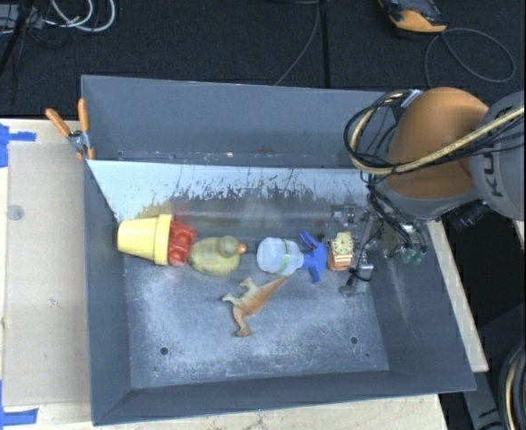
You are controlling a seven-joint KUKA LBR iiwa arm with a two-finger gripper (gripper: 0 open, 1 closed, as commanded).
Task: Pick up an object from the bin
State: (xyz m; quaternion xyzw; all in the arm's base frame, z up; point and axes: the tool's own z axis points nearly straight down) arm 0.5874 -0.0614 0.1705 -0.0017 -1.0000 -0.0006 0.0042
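My gripper (pixel 359 262) hangs low at the right side of the bin floor, under the orange wrist cover. A small tan and orange block (pixel 340 250) lies right beside its fingers, on their left. Touching that block on its left is a blue plastic figure (pixel 314 256). Left of the figure sits a pale blue-white rounded bottle (pixel 279 255). I cannot make out whether anything lies between the fingers.
Further left in a row along the back wall lie a yellow-green lump (pixel 216 255) and a yellow cup with a red piece (pixel 155 238). An orange-tan toy dinosaur (pixel 254 300) lies on the floor in front of the row.
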